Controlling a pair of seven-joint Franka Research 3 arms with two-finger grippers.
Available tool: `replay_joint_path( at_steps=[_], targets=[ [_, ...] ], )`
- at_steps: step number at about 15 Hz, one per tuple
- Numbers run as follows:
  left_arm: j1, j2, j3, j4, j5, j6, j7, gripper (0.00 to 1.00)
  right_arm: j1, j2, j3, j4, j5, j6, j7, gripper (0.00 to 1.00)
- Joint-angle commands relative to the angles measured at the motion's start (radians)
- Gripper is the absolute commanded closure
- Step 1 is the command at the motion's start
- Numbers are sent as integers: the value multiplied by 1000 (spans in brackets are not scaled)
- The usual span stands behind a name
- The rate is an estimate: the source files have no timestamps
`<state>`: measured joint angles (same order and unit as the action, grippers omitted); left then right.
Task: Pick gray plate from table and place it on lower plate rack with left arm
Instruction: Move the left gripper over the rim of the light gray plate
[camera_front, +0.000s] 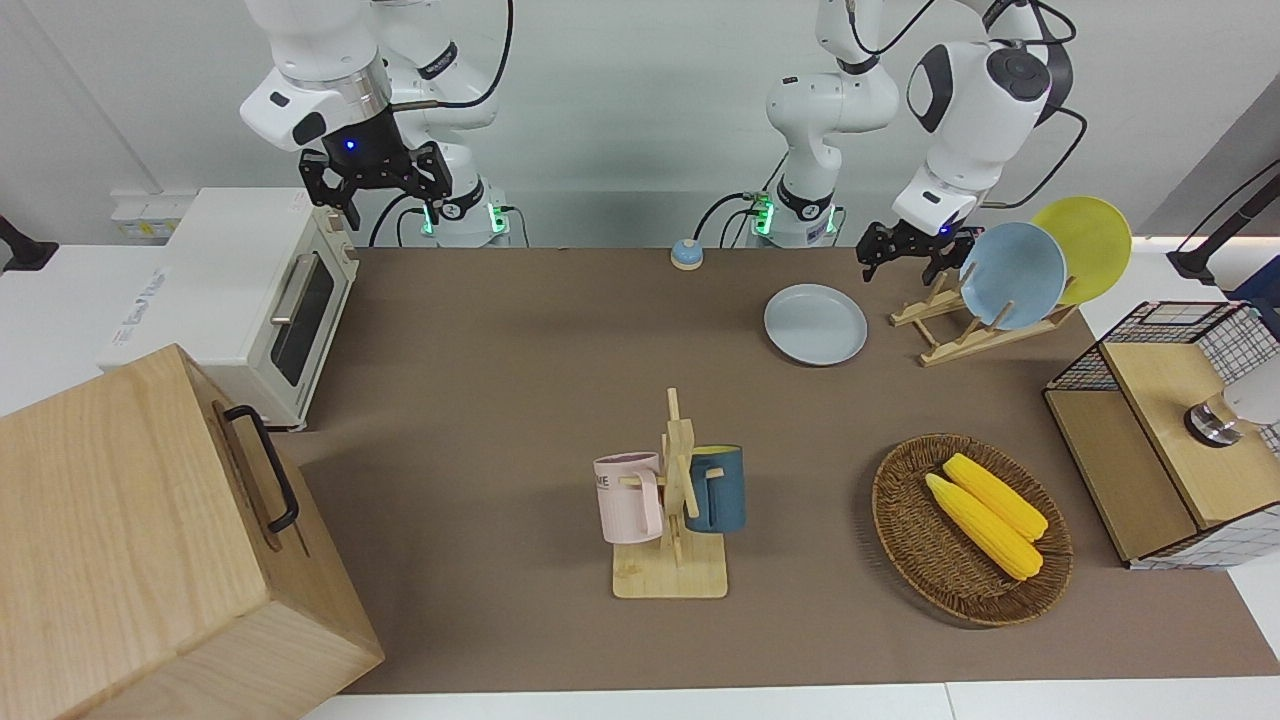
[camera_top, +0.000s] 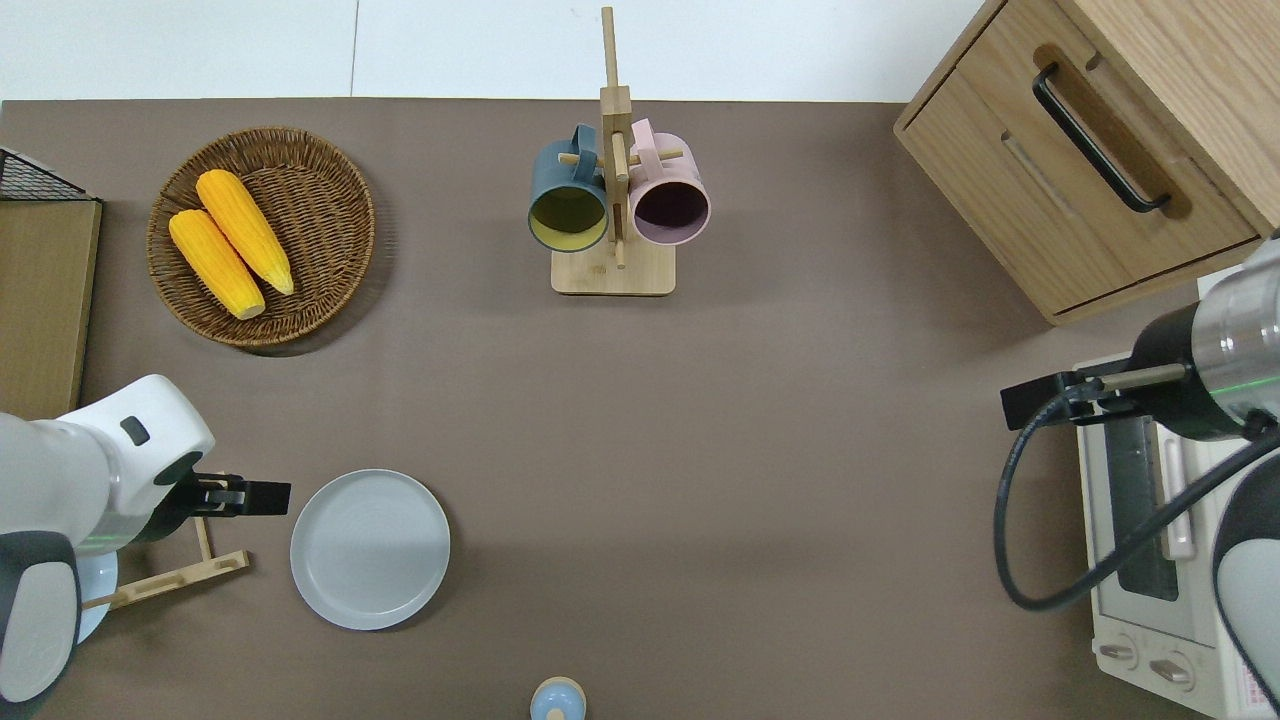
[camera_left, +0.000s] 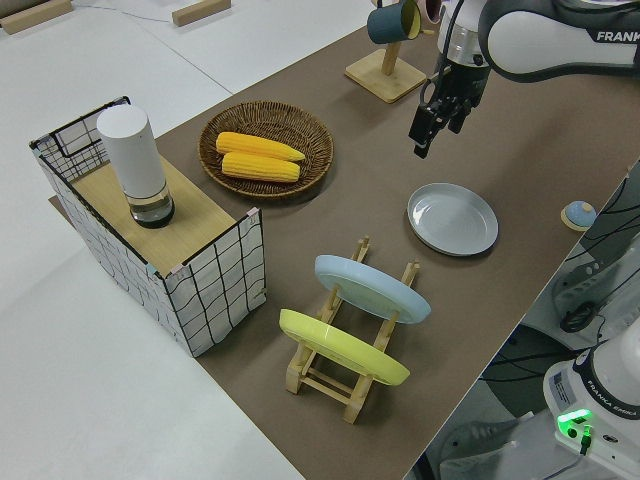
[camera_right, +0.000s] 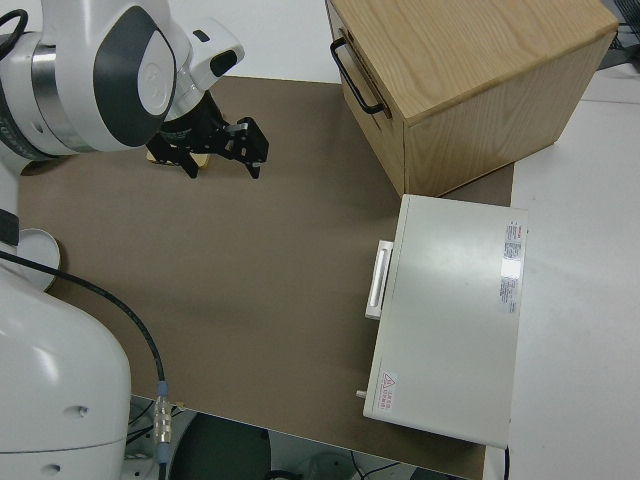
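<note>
The gray plate (camera_front: 815, 324) lies flat on the table's brown mat (camera_front: 520, 340), also seen in the overhead view (camera_top: 370, 549) and the left side view (camera_left: 452, 218). Beside it, toward the left arm's end, stands the light-wood plate rack (camera_front: 975, 335) (camera_top: 170, 580), holding a sky-blue plate (camera_front: 1012, 275) and a yellow plate (camera_front: 1085, 235); its slots nearest the gray plate are free. My left gripper (camera_front: 905, 255) (camera_top: 265, 497) (camera_left: 430, 125) is open and empty, up in the air over the rack's end next to the gray plate's rim. My right gripper (camera_front: 365, 190) is open and parked.
A mug tree (camera_front: 675, 500) with two cups stands mid-table. A wicker basket (camera_front: 900, 540) of corn and a wire-sided wooden shelf (camera_front: 1170, 430) lie toward the left arm's end. A toaster oven (camera_front: 250, 300), a wooden cabinet (camera_front: 150, 540) and a small bell (camera_front: 686, 254) are also on the table.
</note>
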<state>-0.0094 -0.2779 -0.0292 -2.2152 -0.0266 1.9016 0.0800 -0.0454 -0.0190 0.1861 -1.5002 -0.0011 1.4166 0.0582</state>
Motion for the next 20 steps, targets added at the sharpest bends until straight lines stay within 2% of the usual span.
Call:
replay_joint_path(
  at_steps=[1, 20],
  targets=[
    [-11, -27, 6, -67, -12, 66, 3, 11, -10, -2, 6, 6, 10, -13, 0, 11],
    [-12, -14, 2, -342, -10, 398, 4, 9, -10, -2, 6, 6, 10, -13, -1, 11]
  ],
)
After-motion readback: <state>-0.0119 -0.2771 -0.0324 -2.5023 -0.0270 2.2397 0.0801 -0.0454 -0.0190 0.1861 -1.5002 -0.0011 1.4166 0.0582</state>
